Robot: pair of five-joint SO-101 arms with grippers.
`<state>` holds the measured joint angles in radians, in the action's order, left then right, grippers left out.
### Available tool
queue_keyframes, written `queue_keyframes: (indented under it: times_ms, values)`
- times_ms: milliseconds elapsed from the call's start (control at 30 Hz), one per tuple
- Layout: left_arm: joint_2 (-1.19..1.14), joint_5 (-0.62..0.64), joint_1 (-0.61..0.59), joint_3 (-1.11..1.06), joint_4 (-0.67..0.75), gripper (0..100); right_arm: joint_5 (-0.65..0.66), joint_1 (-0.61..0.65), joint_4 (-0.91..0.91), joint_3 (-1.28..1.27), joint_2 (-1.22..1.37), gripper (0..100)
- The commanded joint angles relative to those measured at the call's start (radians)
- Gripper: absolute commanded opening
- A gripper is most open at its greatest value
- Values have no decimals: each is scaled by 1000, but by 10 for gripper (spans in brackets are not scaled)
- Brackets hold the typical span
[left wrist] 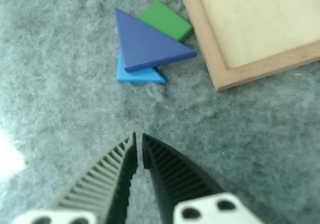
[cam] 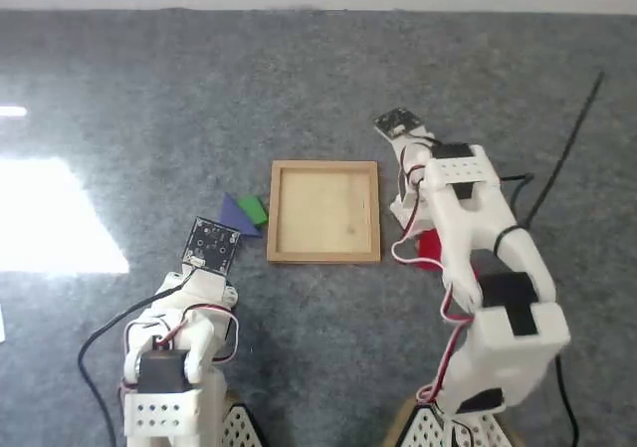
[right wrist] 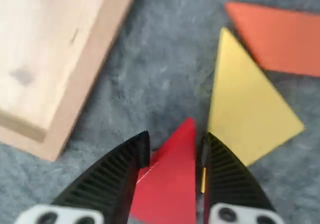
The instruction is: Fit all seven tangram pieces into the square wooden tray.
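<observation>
The square wooden tray (cam: 323, 256) lies mid-table with nothing in it. Off its left side a dark blue triangle (left wrist: 147, 47) rests on top of a light blue piece (left wrist: 137, 75) and a green piece (left wrist: 167, 19). My left gripper (left wrist: 138, 136) is shut and holds nothing, a short way back from that stack. On the tray's right side, my right gripper (right wrist: 172, 141) is part open around a red triangle (right wrist: 172, 184), low over the carpet. A yellow triangle (right wrist: 242, 114) and an orange piece (right wrist: 280, 39) lie just beyond it. The tray rim (right wrist: 85, 79) is close beside.
Grey carpet covers the whole table. A black cable (cam: 567, 148) runs along the far right. A bright patch of light (cam: 50, 218) falls on the left. Open carpet stretches behind the tray.
</observation>
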<state>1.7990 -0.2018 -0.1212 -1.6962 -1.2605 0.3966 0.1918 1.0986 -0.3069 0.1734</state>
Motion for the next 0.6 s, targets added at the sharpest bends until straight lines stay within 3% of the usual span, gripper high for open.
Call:
queue_keyframes:
  times_ms: [0, 167, 400, 567]
  values:
    - [20, 5, -3, 13, -6, 18, 14, 56, 38, 5, -188, 243]
    - [20, 5, -3, 13, -6, 18, 12, 96, 173, -52, -372, 278]
    - [20, 5, -3, 13, -6, 18, -11, 88, -97, -465, -499, 322]
    - [20, 5, -3, 13, -6, 18, -15, 74, -191, -543, -484, 354]
